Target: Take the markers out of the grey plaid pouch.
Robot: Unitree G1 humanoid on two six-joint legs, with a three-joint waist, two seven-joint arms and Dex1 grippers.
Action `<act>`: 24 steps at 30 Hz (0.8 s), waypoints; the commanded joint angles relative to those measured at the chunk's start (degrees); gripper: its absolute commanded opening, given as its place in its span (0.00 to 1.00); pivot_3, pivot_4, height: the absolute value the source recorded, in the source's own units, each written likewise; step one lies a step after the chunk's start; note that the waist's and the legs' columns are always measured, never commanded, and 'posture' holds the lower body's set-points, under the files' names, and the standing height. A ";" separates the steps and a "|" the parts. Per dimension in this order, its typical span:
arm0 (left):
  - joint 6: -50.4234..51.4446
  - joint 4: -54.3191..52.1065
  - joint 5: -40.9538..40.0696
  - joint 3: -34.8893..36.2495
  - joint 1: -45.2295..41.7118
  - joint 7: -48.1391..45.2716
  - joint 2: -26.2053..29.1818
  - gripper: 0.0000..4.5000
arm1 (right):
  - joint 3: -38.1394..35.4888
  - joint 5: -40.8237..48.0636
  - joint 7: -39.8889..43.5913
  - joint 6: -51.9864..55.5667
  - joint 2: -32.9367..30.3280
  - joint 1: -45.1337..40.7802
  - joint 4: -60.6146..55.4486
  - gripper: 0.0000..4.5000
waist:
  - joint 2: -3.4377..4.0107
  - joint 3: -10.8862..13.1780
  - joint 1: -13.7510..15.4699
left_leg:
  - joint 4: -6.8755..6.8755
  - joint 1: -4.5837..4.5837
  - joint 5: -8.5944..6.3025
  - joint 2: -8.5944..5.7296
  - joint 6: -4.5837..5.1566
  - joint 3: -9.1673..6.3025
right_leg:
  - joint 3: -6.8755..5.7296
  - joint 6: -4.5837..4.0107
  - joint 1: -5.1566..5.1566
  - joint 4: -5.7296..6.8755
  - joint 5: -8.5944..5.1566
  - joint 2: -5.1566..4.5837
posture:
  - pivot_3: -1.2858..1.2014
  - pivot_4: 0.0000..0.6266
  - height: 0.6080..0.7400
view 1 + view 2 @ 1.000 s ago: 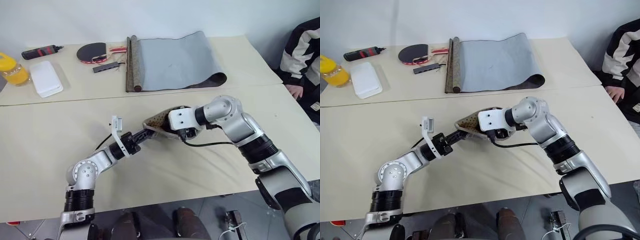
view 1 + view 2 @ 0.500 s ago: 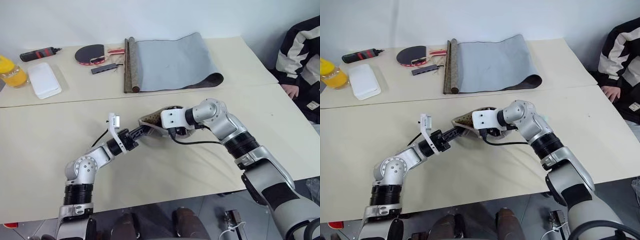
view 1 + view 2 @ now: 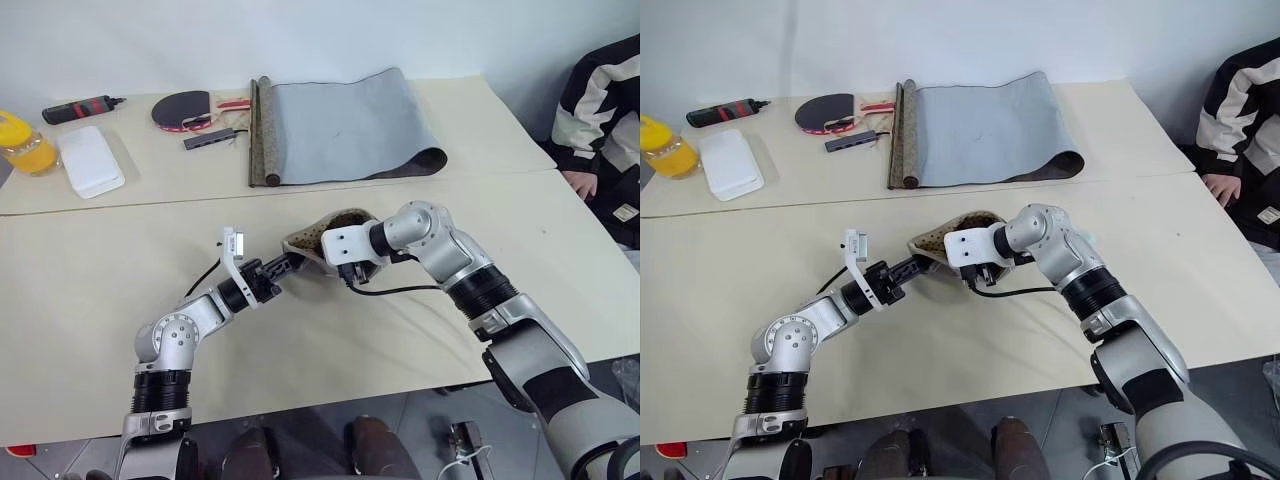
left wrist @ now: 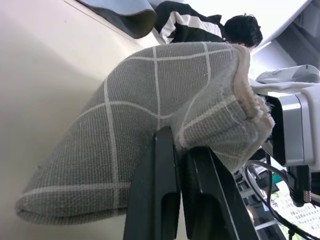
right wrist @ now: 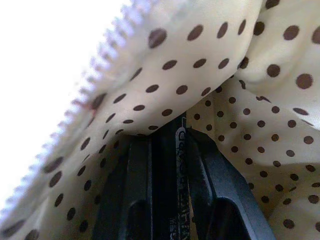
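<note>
Dotted lining (image 5: 225, 90) hides right gripper's (image 5: 167, 145) marker (image 5: 180, 165) tip.

Silver arms, black joint bands; black-fingered left tool (image 3: 283, 268); black cable.

1. A beige surface (image 3: 90, 300) carried everything.
2. A grey mat (image 3: 345, 122) lay half unrolled at the far side, its roll (image 3: 262, 130) on the left.
3. Beside the roll: a table-tennis paddle (image 3: 182, 108) and a small dark bar (image 3: 210, 138).
4. Far left: a white box (image 3: 90, 158), an orange bottle (image 3: 24, 142), and a black-and-red stick tool (image 3: 80, 106).
5. A person in a striped sleeve (image 3: 600, 105) sat at the right edge.
</note>
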 commanded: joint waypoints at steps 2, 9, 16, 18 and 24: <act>-5.07 -4.02 4.08 -3.03 0.60 -2.62 1.24 0.00 | -0.35 -0.80 -0.45 2.32 -0.95 2.16 -0.39 0.13 | 0.00 0.00 0.07 | -0.01 0.04 0.00 0.00 0.00 0.00 | 0.00 0.00 0.04 -0.02 0.00 0.00 | 0.52 0.24 1.00; -16.13 -8.17 12.37 -6.14 1.31 -6.05 4.61 0.00 | -7.94 5.74 0.90 5.37 -5.31 3.49 -8.55 0.13 | 0.00 0.00 0.82 | -0.10 -0.14 -0.01 -0.02 0.00 0.04 | 0.02 0.00 -0.08 -0.29 0.00 0.00 | 0.52 0.24 1.00; -24.52 -6.46 19.02 -6.90 0.14 -6.56 7.44 0.00 | -14.78 14.09 3.89 14.32 -11.30 4.67 -19.08 0.13 | 0.01 0.01 1.33 | -0.23 -0.63 -0.08 -0.01 -0.08 0.06 | 0.01 0.01 -0.70 -0.42 0.01 0.02 | 0.52 0.24 1.00; -25.19 -6.03 19.54 -7.70 -0.05 -7.62 7.84 0.00 | -15.19 14.84 3.05 14.65 -11.38 4.68 -19.38 0.13 | 0.01 0.01 1.10 | -0.29 -0.64 -0.07 0.01 -0.08 0.15 | 0.09 0.01 -0.79 -0.44 0.01 0.06 | 0.52 0.24 1.00; -23.59 -7.65 16.91 -8.81 -0.20 -8.70 6.41 0.00 | -13.09 12.57 -0.83 14.78 -11.21 5.63 -18.85 0.13 | 0.01 0.01 1.20 | -0.30 -0.66 -0.07 0.01 -0.08 0.26 | 0.19 0.01 -0.88 -0.42 0.01 0.06 | 0.52 0.24 1.00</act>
